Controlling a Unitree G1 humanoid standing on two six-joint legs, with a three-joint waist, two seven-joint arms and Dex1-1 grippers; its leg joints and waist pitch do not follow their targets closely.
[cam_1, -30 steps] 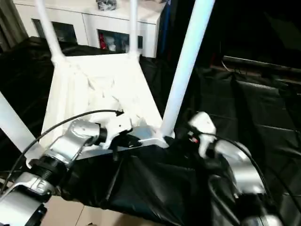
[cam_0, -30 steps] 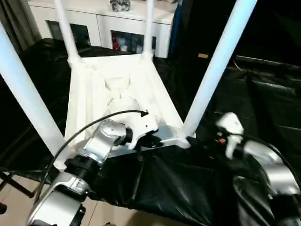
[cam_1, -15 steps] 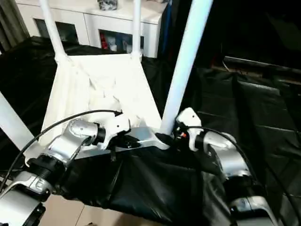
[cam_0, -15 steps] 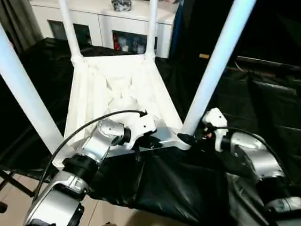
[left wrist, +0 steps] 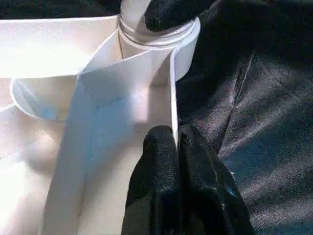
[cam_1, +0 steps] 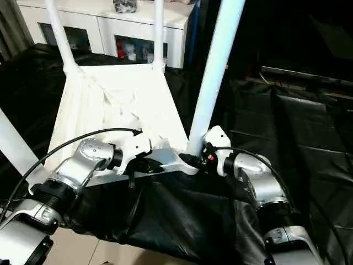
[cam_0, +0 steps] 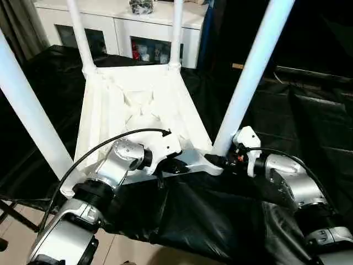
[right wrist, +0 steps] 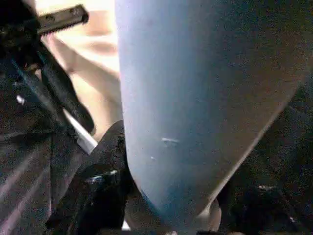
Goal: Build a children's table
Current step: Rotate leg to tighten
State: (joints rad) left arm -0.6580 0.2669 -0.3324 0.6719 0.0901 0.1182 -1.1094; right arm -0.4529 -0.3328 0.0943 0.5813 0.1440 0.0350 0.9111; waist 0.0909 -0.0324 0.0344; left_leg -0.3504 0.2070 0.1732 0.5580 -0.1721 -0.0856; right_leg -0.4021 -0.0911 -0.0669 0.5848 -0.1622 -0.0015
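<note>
The upturned children's table (cam_0: 138,105) lay on the black-draped worktop (cam_0: 309,110), four legs raised. The left gripper (left wrist: 177,147) pinched the near rim; the right gripper (cam_1: 194,160) straddled the near-right leg (cam_0: 248,83), jaws closing around its base. Light, stiff, slick plastic probably gripped best low.

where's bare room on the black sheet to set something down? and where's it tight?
Free: the black plastic sheet right of the upturned white plastic table, and the strip between its left side and the white glass-door cabinet. Crowded: the near right corner, where the left gripper pinches the rim and the right gripper flanks the near right leg.
</note>
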